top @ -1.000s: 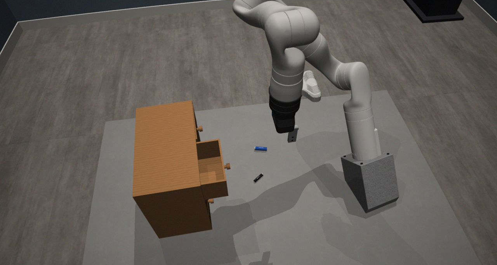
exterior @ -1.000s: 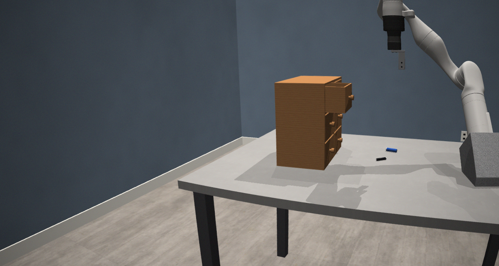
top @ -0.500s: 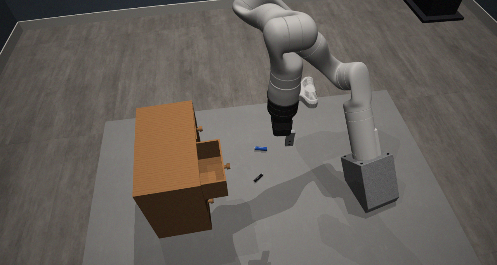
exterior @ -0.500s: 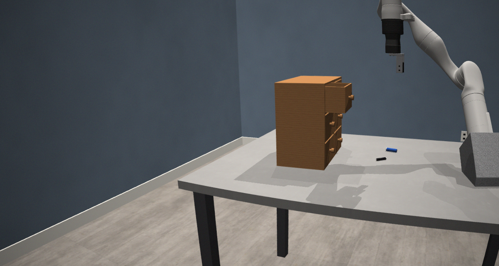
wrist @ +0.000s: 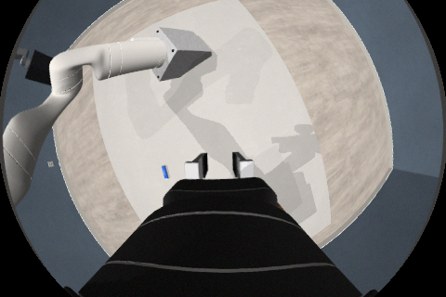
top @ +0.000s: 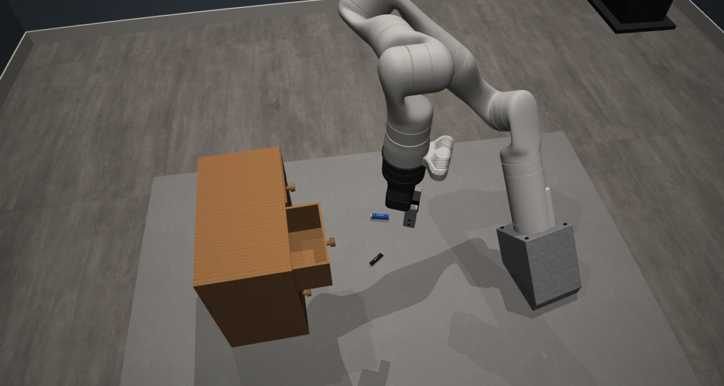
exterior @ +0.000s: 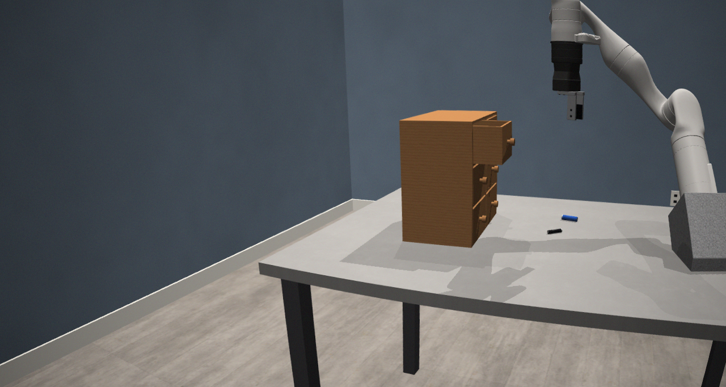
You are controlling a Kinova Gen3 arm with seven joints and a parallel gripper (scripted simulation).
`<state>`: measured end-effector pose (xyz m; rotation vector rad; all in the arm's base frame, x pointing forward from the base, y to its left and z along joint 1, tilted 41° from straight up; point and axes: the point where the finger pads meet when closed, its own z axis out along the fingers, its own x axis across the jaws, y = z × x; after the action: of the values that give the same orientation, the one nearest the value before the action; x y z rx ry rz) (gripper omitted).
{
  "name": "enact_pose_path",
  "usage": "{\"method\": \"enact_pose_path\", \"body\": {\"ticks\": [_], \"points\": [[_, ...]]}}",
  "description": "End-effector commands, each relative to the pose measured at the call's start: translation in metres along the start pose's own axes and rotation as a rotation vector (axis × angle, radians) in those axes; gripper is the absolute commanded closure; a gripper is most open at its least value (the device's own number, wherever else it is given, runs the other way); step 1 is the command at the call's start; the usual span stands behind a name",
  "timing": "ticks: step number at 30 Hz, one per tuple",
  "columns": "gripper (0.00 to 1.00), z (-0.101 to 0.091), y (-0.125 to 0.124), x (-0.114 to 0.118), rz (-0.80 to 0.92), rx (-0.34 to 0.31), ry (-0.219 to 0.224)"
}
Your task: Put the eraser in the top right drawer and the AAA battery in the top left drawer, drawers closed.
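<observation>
The wooden chest [top: 237,216] [exterior: 436,181] stands upright. Its top-row left drawer [top: 313,276] [exterior: 488,144] is pulled well out and level; I see no object in it, only a lighter patch on its floor. The top-row right drawer's knob [top: 291,187] shows; that drawer looks in or nearly in. A thin black cylinder [top: 376,259] [exterior: 554,231], seemingly the AAA battery, lies on the table before the chest. I see no eraser; the closed drawers' insides are hidden. My gripper [top: 414,215] [exterior: 575,118] [wrist: 219,161] is open and empty, high above the table, beyond the black cylinder in the top view.
A thicker blue cylinder [top: 379,216] [exterior: 569,218] [wrist: 164,172] lies on the table near the black one. The arm's grey base block [top: 554,267] [exterior: 703,232] [wrist: 186,51] stands opposite the drawer fronts. The open drawer juts out toward the cylinders, above the lower knobs.
</observation>
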<state>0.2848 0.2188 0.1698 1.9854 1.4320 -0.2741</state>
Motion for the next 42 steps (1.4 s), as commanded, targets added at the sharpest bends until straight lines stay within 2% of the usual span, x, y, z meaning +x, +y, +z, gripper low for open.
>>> {"method": "enact_pose_path", "body": {"ticks": [1, 16, 18, 22, 33, 35, 42], "points": [[0.33, 0.002, 0.002, -0.002, 0.013, -0.003, -0.001], [0.33, 0.061, 0.026, 0.008, 0.517, -0.025, 0.011], [0.33, 0.061, 0.026, 0.008, 0.517, -0.025, 0.011], [0.33, 0.078, 0.034, 0.008, 0.668, -0.029, 0.014], [0.33, 0.128, 0.055, 0.0, 1.086, -0.031, 0.021], [0.33, 0.128, 0.055, 0.0, 1.086, -0.031, 0.021], [0.33, 0.157, 0.065, -0.012, 1.338, -0.026, 0.019]]}}
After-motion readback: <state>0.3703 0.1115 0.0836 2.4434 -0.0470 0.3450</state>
